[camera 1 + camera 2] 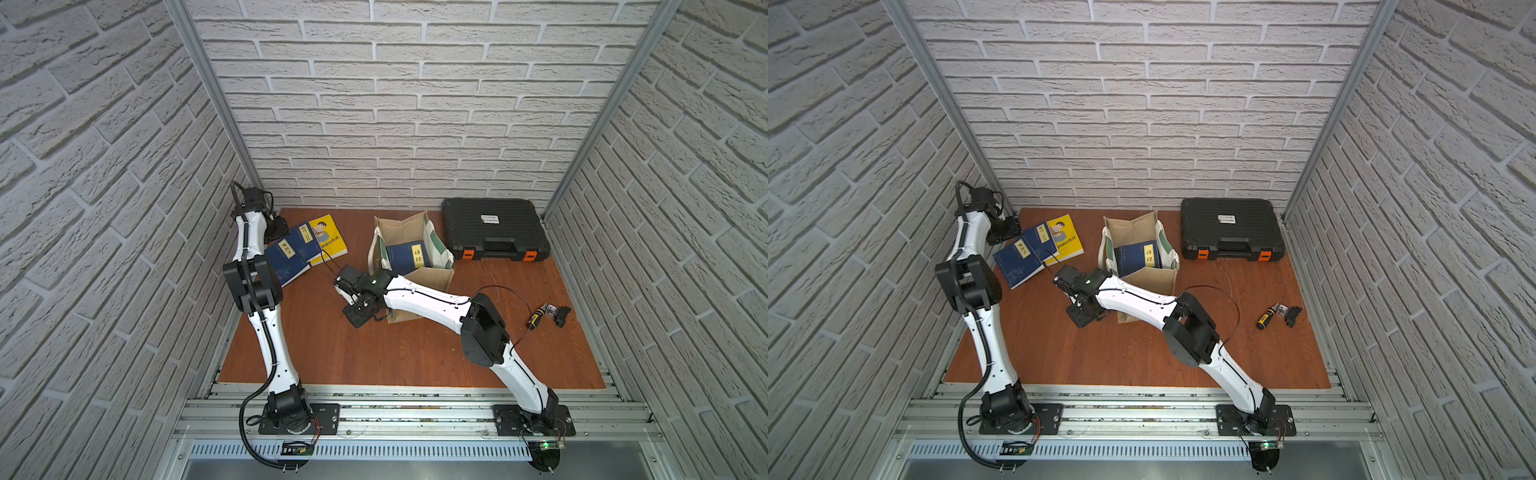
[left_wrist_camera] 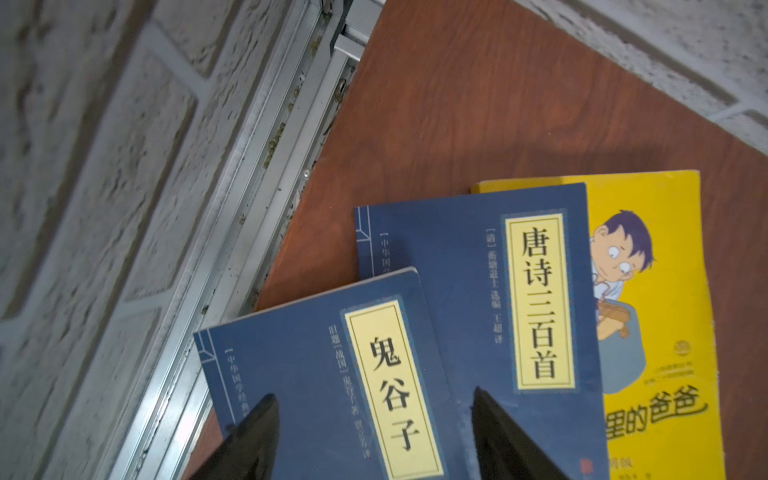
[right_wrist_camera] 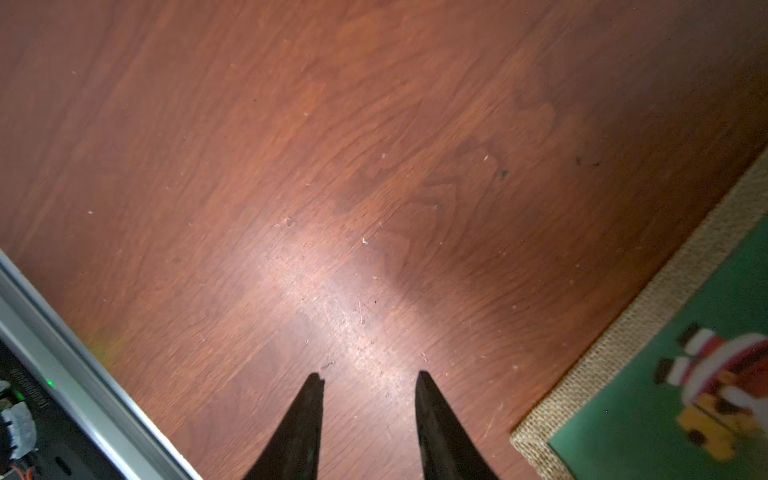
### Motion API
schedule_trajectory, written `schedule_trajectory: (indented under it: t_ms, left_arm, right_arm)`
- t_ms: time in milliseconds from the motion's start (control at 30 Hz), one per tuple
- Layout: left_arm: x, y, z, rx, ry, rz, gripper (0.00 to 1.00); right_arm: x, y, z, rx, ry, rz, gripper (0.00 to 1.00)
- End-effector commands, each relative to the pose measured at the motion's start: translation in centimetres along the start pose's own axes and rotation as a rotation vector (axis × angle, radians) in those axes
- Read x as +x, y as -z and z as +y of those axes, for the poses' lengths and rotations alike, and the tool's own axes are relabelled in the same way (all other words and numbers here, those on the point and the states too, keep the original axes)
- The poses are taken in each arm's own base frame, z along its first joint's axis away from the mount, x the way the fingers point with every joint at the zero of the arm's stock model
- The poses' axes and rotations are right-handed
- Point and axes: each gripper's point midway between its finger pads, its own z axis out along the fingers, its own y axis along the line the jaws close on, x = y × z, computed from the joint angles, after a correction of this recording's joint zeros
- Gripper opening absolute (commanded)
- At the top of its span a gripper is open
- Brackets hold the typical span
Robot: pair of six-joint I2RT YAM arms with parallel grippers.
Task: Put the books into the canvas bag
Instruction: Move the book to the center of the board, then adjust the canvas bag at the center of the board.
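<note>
Three books lie overlapping at the table's far left: a navy one (image 1: 286,259) (image 2: 316,386) on top, a second navy one (image 1: 305,239) (image 2: 465,266) under it, and a yellow cartoon cover (image 1: 329,239) (image 2: 656,316) beneath. My left gripper (image 1: 278,229) (image 2: 374,395) hangs open just above the top navy book, its fingers (image 2: 257,432) apart and holding nothing. The canvas bag (image 1: 430,276) (image 1: 1154,278) stands open mid-table with a navy book (image 1: 409,257) (image 1: 1138,257) inside. My right gripper (image 1: 356,316) (image 3: 369,375) points down at bare wood left of the bag (image 3: 623,320), open and empty.
A black case with orange latches (image 1: 494,235) lies at the back right. A small yellow-handled tool (image 1: 536,319) and a black part (image 1: 562,315) sit near the right edge. An aluminium rail (image 2: 249,166) and the brick wall run close beside the books.
</note>
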Motion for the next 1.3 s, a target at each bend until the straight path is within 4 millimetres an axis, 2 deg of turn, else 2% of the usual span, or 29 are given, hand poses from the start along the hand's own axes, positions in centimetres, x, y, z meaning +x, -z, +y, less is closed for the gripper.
schedule_trajectory:
  t_ms: [0,200,300,400,633,833,1033,1167,1267]
  left_arm:
    - [-0.2,-1.1,-0.4,0.053,-0.046,0.018,0.76]
    - [-0.1,-3.8,-0.3,0.087,-0.05,0.016,0.78]
    - [0.0,-4.7,0.2,0.084,-0.052,0.017,0.79]
    - [0.2,-5.3,-0.4,0.124,-0.032,0.022,0.78]
    - [3.4,-7.1,-1.5,0.204,0.007,0.139,0.73]
    - [6.7,-6.9,-4.0,0.241,-0.013,0.245,0.7]
    - [9.8,-5.2,-7.3,0.234,-0.052,0.31,0.69]
    - [12.7,-3.9,-9.5,0.219,-0.056,0.342,0.68]
    - [15.6,-2.8,-11.4,0.214,-0.044,0.358,0.67]
  right_arm:
    - [-0.9,0.9,0.0,-0.009,-0.011,-0.03,0.38]
    - [-0.4,0.2,-1.2,0.011,-0.026,-0.007,0.38]
    - [-0.1,-0.3,-1.8,0.022,-0.038,0.008,0.38]
    - [0.2,-0.8,-2.1,0.022,-0.049,0.022,0.38]
    - [1.0,-1.7,-3.5,0.039,-0.096,0.058,0.38]
    - [2.2,-2.3,-6.2,0.076,-0.152,0.097,0.37]
    - [3.7,-1.8,-9.7,0.147,-0.19,0.117,0.38]
    - [4.8,-1.2,-11.8,0.178,-0.221,0.117,0.37]
    - [5.7,-0.7,-13.0,0.197,-0.236,0.117,0.37]
